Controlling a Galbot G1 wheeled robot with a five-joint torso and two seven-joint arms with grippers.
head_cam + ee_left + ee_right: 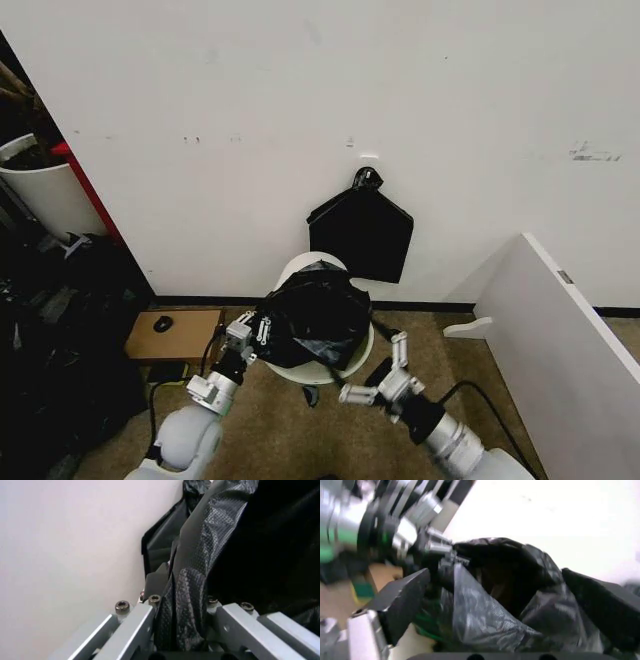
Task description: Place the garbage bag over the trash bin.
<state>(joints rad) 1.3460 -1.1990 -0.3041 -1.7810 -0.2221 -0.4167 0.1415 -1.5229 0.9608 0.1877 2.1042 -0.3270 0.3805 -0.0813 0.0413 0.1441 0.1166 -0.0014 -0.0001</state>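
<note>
While the left hand (256, 333) stays out of it in name only, clamped on a fold of the garbage bag (315, 312) heaped over the trash bin (318, 371) at lower centre, the right hand (385, 368) gapes wide just beside it. Spreading the bag is underway; next, its rim wants pulling down around the bin's lip.

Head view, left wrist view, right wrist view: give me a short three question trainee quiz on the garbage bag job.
1. True or false: the left gripper is shut on the crinkly glossy black plastic garbage bag.
2. The bag sits on: A) the round white plastic trash bin B) the brown box C) the white panel.
3. Fill in: the right gripper is ____.

Key: 1 true; 2 A; 3 open, beside the bin, apart from the bag.
</note>
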